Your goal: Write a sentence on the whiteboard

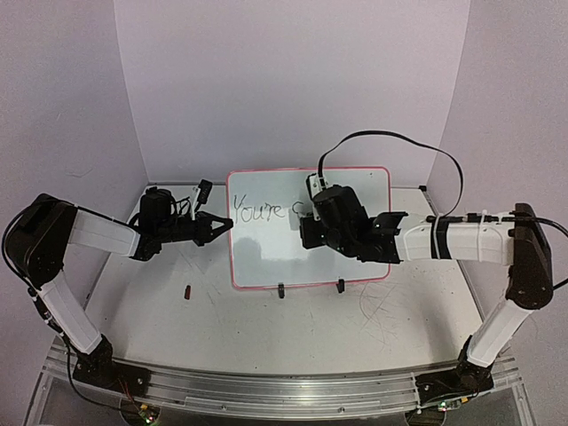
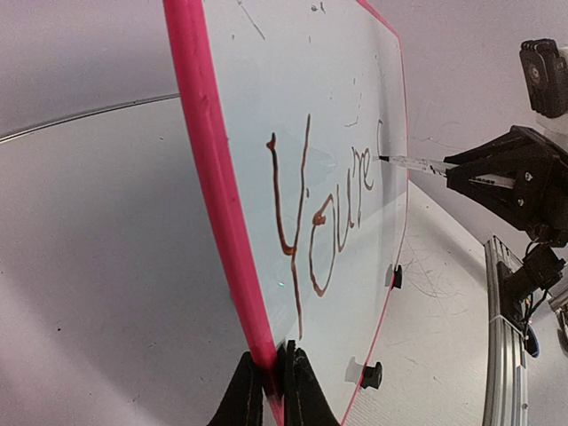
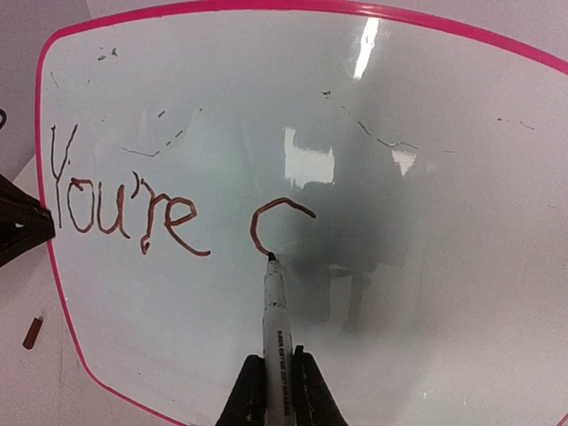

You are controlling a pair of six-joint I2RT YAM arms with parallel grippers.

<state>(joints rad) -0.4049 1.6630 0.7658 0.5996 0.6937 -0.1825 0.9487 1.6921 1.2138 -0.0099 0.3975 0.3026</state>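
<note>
The whiteboard (image 1: 266,244), glossy white with a pink-red frame, stands on the table on two black clip feet. My left gripper (image 1: 222,226) is shut on its left frame edge (image 2: 222,231); the jaws pinch the frame at the bottom of the left wrist view (image 2: 271,382). My right gripper (image 1: 311,232) is shut on a white marker (image 3: 275,346). The marker tip touches the board at the lower end of a curved stroke. The sentence (image 3: 124,209) reads "You're" followed by a partial "c"-shaped stroke (image 3: 271,222). It also shows in the left wrist view (image 2: 324,213).
A small dark red marker cap (image 1: 188,290) lies on the scratched tabletop (image 1: 293,337) left of the board's lower corner; it also shows in the right wrist view (image 3: 33,332). The enclosure's white walls stand close behind and at both sides. A black cable (image 1: 390,142) loops above the right arm.
</note>
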